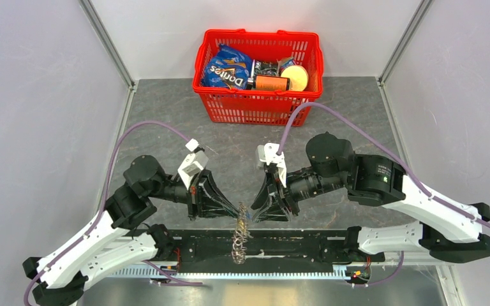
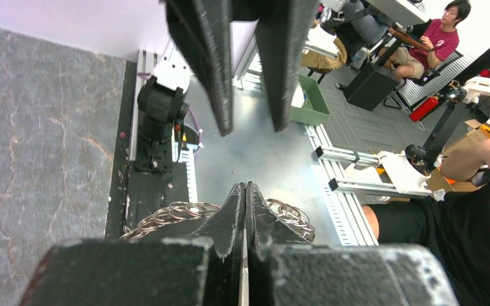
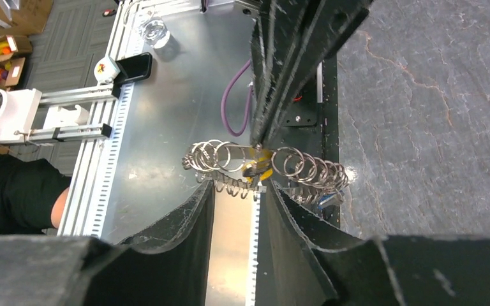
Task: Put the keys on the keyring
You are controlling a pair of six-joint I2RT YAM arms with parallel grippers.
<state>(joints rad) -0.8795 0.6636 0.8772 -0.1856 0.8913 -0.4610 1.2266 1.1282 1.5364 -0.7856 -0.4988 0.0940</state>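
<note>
The keyring [image 1: 239,237], a loop strung with many small metal rings, hangs between the two arms over the table's near edge. My left gripper [image 1: 236,211] is shut on its top. In the left wrist view its fingertips [image 2: 237,203] are pressed together, with the keyring [image 2: 172,213] showing on both sides. My right gripper [image 3: 239,188] is open just short of the keyring [image 3: 306,169], touching nothing. The yellow-headed key [image 3: 259,167] hangs on the ring right under the left gripper's tips [image 3: 256,141]. The blue-headed key [image 3: 329,199] hangs lower right, half hidden.
A red basket [image 1: 212,102] holding a Doritos bag and other groceries stands at the far middle of the grey table. The black mounting bar [image 1: 306,245] and metal rail [image 1: 230,274] run under the hanging keyring. People sit beyond the table's edge in the left wrist view.
</note>
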